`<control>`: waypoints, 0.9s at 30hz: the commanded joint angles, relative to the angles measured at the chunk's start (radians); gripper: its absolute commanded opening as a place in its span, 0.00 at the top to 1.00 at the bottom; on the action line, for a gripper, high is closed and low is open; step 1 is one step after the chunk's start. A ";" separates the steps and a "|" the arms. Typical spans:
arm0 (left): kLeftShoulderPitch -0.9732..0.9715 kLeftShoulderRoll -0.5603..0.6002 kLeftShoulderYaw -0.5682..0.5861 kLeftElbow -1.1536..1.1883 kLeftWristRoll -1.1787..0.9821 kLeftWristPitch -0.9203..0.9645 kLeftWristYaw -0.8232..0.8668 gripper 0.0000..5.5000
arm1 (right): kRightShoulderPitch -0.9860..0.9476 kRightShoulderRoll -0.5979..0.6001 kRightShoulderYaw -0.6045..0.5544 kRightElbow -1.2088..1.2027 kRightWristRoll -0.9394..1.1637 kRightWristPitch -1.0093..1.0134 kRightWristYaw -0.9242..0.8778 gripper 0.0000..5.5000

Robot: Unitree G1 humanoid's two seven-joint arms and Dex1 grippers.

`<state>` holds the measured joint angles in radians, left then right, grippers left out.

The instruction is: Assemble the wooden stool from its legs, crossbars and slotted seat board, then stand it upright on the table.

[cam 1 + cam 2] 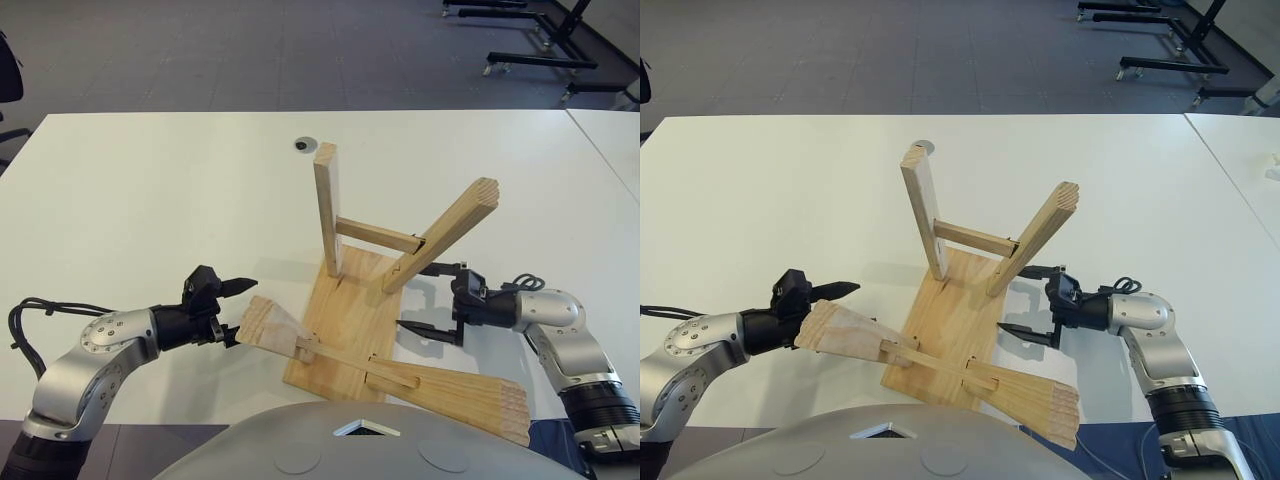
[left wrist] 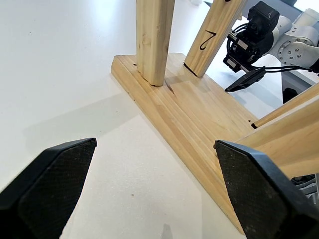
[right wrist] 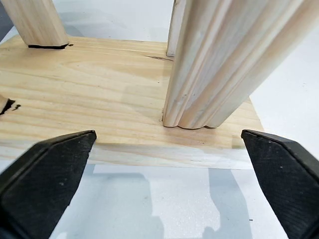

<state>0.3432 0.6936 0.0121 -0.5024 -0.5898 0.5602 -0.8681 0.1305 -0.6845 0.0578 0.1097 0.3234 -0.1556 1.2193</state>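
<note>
Overhead, left gripper [image 1: 235, 311] and right gripper [image 1: 424, 300] fingers wide, left wrist view adds marked leg [image 2: 212, 35].

Table [image 1: 150, 190]: plain matt white.
Seat board [image 1: 345, 330]: pale honey wood, with long streaks of darker amber grain running its length.
Far legs [image 1: 327, 205]: light tan with fine straight grain; the tilted leg [image 2: 212, 35] bears a black hand-drawn mark.
Near legs [image 1: 470, 392]: the same tan, ribbed in lighter and darker stripes.
Crossbars [image 1: 378, 236]: slightly warmer brown than the legs.
Left gripper [image 1: 238, 312]: black fingers with finely dimpled pads [image 2: 55, 184].
Right gripper [image 1: 412, 296]: black, with the same dimpled texture.
Arms [image 1: 105, 350]: silver-grey shells with black joints.
Floor [image 1: 200, 50]: dark grey.
Grommet [image 1: 304, 144]: dark disc with a paler ring.
</note>
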 commanded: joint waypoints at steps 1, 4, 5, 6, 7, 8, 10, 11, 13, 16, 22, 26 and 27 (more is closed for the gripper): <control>-0.027 0.002 -0.009 0.007 0.008 0.001 0.000 0.21 | -0.004 -0.018 0.021 -0.002 -0.069 0.039 -0.044 0.02; -0.033 0.002 -0.009 0.010 0.007 0.001 -0.001 0.21 | -0.007 -0.023 0.030 -0.010 -0.085 0.077 -0.075 0.02; -0.036 0.001 -0.010 0.011 0.007 0.001 -0.002 0.21 | -0.008 -0.025 0.035 -0.014 -0.089 0.086 -0.081 0.02; -0.039 0.000 -0.011 0.012 0.008 0.001 -0.001 0.21 | -0.009 -0.026 0.038 -0.017 -0.093 0.091 -0.090 0.02; -0.042 -0.001 -0.012 0.011 0.007 0.001 0.000 0.21 | -0.011 -0.025 0.039 -0.020 -0.095 0.094 -0.101 0.02; -0.044 -0.003 -0.012 0.010 0.006 0.002 0.001 0.21 | -0.012 -0.024 0.039 -0.024 -0.101 0.092 -0.114 0.02; -0.045 -0.004 -0.010 0.010 0.004 0.002 0.001 0.21 | -0.018 -0.025 0.043 -0.029 -0.122 0.063 -0.130 0.02; -0.047 -0.004 -0.010 0.011 0.003 0.002 0.000 0.21 | -0.024 -0.024 0.046 -0.030 -0.136 0.032 -0.134 0.02; -0.054 -0.005 -0.011 0.017 0.003 0.002 -0.003 0.21 | -0.032 -0.021 0.051 -0.031 -0.155 -0.021 -0.138 0.02; -0.076 -0.009 -0.016 0.028 0.005 0.003 -0.005 0.21 | -0.036 0.005 0.047 -0.020 -0.132 -0.062 -0.136 0.02; -0.139 -0.037 -0.042 0.086 0.021 -0.016 -0.011 0.21 | -0.017 0.060 0.049 -0.011 0.011 -0.062 -0.047 0.02; -0.181 -0.044 -0.052 0.126 0.024 -0.026 -0.031 0.21 | 0.054 0.095 0.015 -0.049 0.084 -0.097 -0.033 0.02; -0.188 -0.044 -0.054 0.135 0.025 -0.028 -0.036 0.21 | 0.074 0.105 0.004 -0.059 0.103 -0.110 -0.031 0.02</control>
<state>0.1789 0.6455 -0.0338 -0.3856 -0.5791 0.5420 -0.8939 0.1703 -0.5962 0.0856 0.0813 0.3884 -0.2345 1.1838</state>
